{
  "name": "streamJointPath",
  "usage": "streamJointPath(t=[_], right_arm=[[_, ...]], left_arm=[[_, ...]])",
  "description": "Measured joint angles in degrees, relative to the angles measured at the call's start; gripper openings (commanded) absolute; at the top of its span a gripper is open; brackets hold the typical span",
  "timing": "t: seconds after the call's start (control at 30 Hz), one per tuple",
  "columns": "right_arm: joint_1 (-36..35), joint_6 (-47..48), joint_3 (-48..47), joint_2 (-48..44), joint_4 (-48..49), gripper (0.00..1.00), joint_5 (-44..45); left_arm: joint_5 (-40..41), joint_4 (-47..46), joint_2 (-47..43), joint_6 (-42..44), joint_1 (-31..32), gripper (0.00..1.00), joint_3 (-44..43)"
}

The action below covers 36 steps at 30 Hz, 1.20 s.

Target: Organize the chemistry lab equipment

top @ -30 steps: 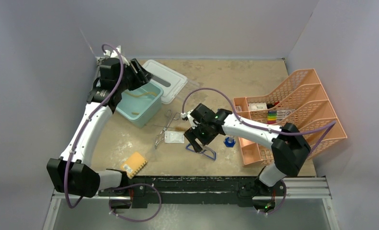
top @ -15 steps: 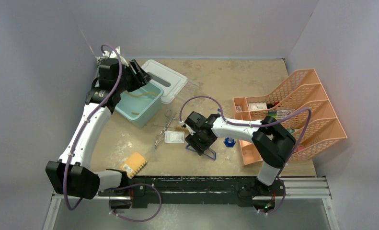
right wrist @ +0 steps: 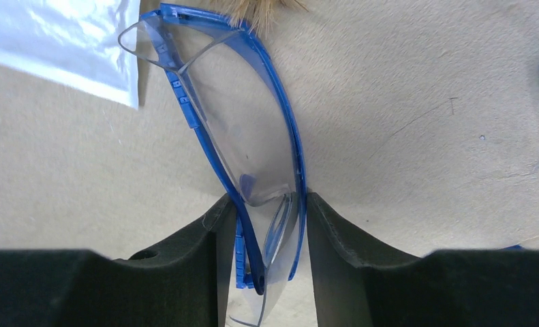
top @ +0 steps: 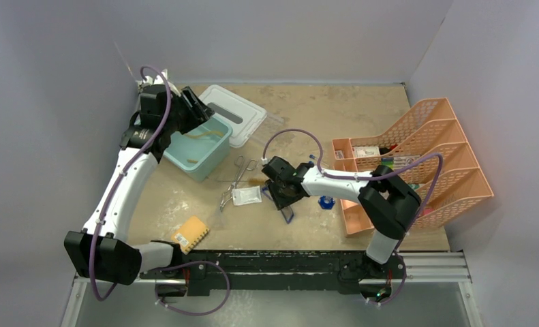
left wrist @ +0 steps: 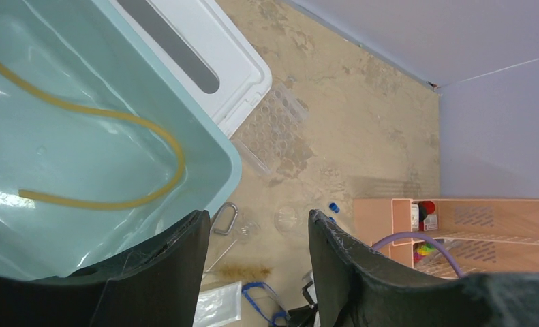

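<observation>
My right gripper [top: 285, 195] is shut on the blue-rimmed safety glasses [right wrist: 253, 136], its fingertips [right wrist: 222, 218] pressing the folded frame from both sides just above the table. The glasses poke out below it in the top view [top: 288, 212]. A white packet [top: 247, 196], metal scissors [top: 236, 178] and a bristle brush [left wrist: 242, 271] lie just left of it. A blue-capped test tube [top: 327, 201] lies to its right. My left gripper [top: 199, 112] is open and empty above the teal bin [top: 197, 170], which holds tan rubber tubing [left wrist: 116, 203]. A clear tube rack [left wrist: 273, 126] lies beside the bin's white lid [top: 239, 116].
The peach compartment organiser [top: 416, 170] stands at the right with small items inside. A yellow-orange spiral notebook [top: 191, 234] lies near the front left. Purple cables loop over both arms. Grey walls close in the back and sides.
My right gripper moved down onto the glasses and closed on them; the glasses now look narrower, folded between the fingers. The left arm shifted only slightly.
</observation>
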<state>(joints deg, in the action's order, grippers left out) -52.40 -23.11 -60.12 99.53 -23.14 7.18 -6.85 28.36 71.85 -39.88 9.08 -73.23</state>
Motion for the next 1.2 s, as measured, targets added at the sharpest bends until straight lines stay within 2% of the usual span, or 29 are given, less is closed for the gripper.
streamJointPath(t=[0.27,0.5,0.73,0.93,1.03,1.13,1.2], right_arm=[[0.87,-6.43,0.35,-0.11,6.14,0.39,0.57],[2.71,-7.98,4.79,-6.82,11.87,0.38,-1.99],[5.53,-9.2,5.4,-13.73,15.93,0.4,-7.23],[10.6,-9.55,5.14,-17.75,17.49,0.41,-12.2],[11.61,-9.55,3.74,-17.94,17.49,0.41,-13.7],[11.61,-9.9,2.36,-17.94,17.51,0.41,-15.23],[11.65,-10.38,1.53,-17.94,17.57,0.41,-16.28]], left_arm=[[-2.47,-0.46,-1.44,-4.04,0.0,0.54,4.2],[-6.75,-2.25,-5.01,-8.44,1.01,0.55,13.03],[-9.22,-8.09,-5.33,-13.42,7.39,0.62,19.26],[-10.67,-17.38,-3.54,-19.63,14.51,0.62,24.22],[-10.67,-22.49,-1.38,-21.92,16.31,0.56,25.11],[-10.14,-26.86,1.11,-23.28,17.35,0.38,25.14],[-9.6,-29.2,2.25,-24.13,17.7,0.3,25.14]])
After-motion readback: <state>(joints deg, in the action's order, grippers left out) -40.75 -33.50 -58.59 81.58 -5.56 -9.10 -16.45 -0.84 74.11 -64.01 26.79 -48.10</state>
